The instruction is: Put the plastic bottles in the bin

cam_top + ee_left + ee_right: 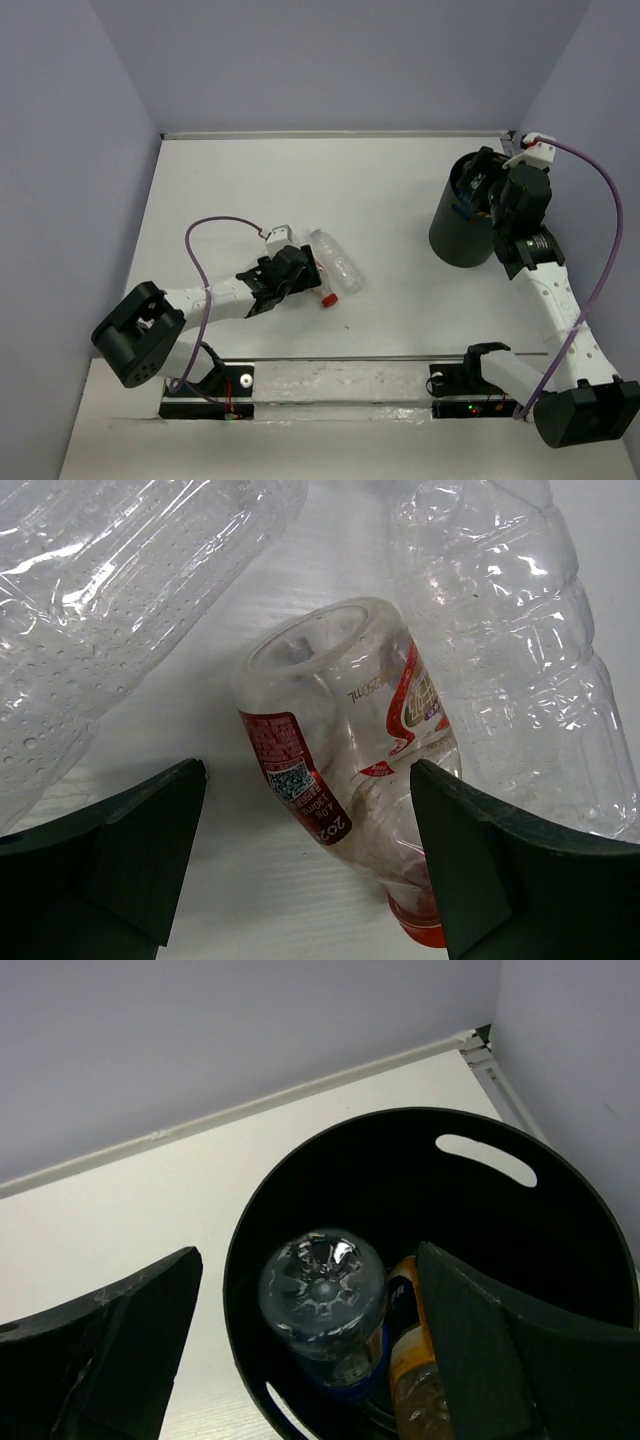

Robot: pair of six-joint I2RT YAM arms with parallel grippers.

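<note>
A small clear bottle with a red label and red cap lies on the white table between the fingers of my left gripper, which is open around it. Two larger clear bottles lie just beyond. From above, the left gripper is beside a clear bottle and the red cap. My right gripper hangs open over the black bin. Inside it, a blue-labelled bottle stands base up next to an orange bottle. Neither touches the fingers.
The bin stands at the table's right side, close to the right wall and the back corner. Purple cables loop off both wrists.
</note>
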